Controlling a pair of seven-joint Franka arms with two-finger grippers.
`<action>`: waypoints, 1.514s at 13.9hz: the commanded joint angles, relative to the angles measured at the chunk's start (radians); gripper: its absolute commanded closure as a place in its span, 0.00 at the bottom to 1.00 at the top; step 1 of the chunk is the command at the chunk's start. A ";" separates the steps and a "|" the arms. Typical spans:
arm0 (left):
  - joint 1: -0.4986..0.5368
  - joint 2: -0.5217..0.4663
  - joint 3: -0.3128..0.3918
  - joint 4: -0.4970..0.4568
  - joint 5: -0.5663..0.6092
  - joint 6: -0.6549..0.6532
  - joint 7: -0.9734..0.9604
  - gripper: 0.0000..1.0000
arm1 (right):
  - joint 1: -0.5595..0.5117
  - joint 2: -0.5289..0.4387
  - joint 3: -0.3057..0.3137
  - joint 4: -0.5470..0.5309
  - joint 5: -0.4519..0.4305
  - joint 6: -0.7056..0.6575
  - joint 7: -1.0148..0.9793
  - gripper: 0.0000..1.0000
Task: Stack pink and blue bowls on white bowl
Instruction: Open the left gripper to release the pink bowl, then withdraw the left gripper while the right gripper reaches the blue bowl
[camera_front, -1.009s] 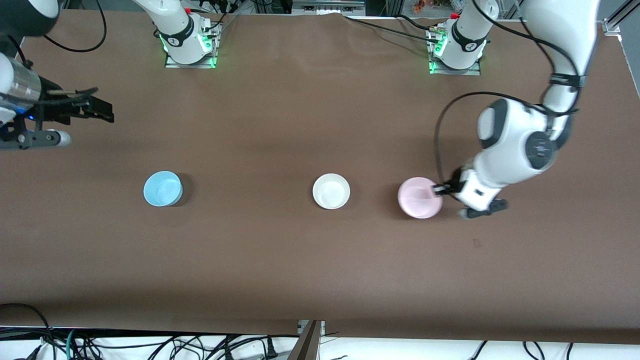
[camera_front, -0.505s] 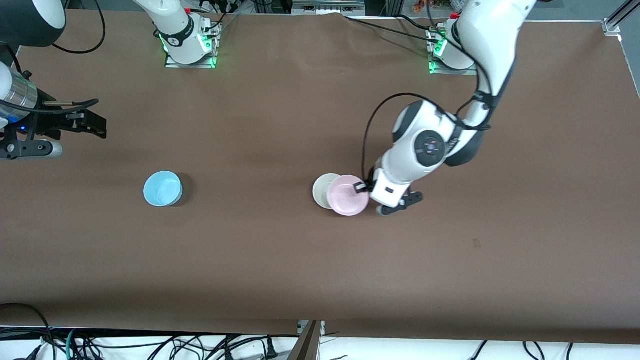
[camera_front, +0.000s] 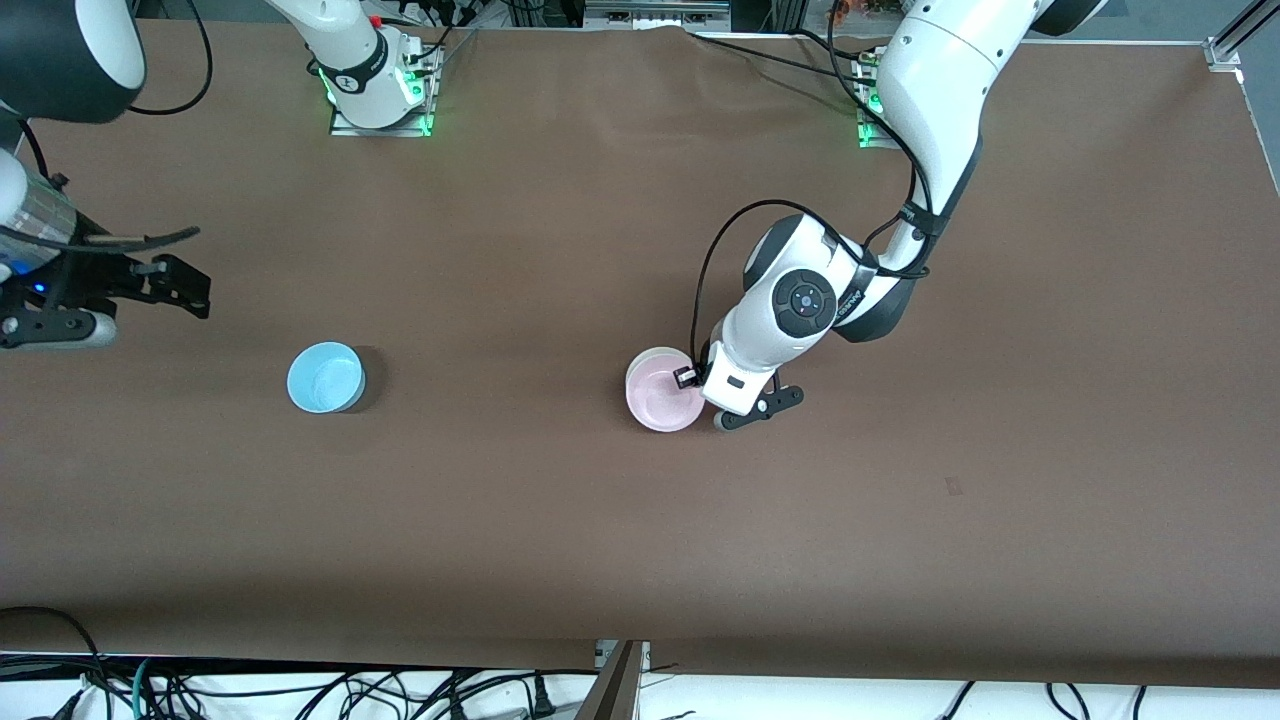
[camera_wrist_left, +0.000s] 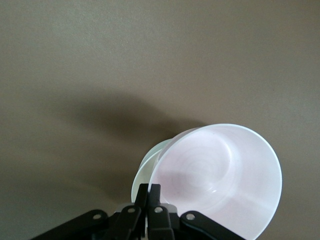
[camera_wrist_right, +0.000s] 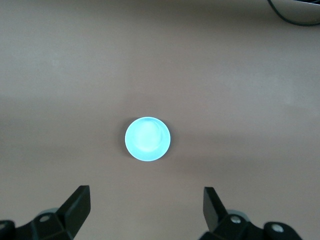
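Note:
In the front view the pale pink bowl (camera_front: 660, 402) hangs tilted over the white bowl (camera_front: 655, 352), which shows only as a thin rim beneath it. My left gripper (camera_front: 688, 377) is shut on the pink bowl's rim. The left wrist view gives the same grip (camera_wrist_left: 154, 189): pink bowl (camera_wrist_left: 220, 185) pinched at its edge, white bowl (camera_wrist_left: 142, 172) peeking out under it. The light blue bowl (camera_front: 325, 377) stands alone toward the right arm's end of the table. My right gripper (camera_front: 195, 290) is open above that end, empty, and sees the blue bowl (camera_wrist_right: 147, 139) below its fingers (camera_wrist_right: 146, 192).
The brown table cover (camera_front: 560, 520) is bare around the bowls. Both arm bases (camera_front: 375, 80) stand along the table edge farthest from the front camera. Cables (camera_front: 300, 690) hang below the nearest edge.
My left arm has carried the pink bowl from its spot at the left arm's end sideways until it covers the white bowl. The right gripper has drifted slightly.

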 joint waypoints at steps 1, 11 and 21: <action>-0.022 -0.019 0.011 -0.012 0.023 -0.017 -0.012 1.00 | 0.004 0.018 0.009 0.000 -0.001 0.013 0.010 0.00; -0.028 -0.053 0.011 -0.095 0.028 0.005 0.008 0.44 | -0.002 0.019 0.010 0.003 0.063 0.014 0.011 0.00; 0.170 -0.272 0.152 -0.046 0.037 -0.385 0.442 0.00 | -0.048 0.075 0.010 -0.061 0.074 0.119 0.010 0.00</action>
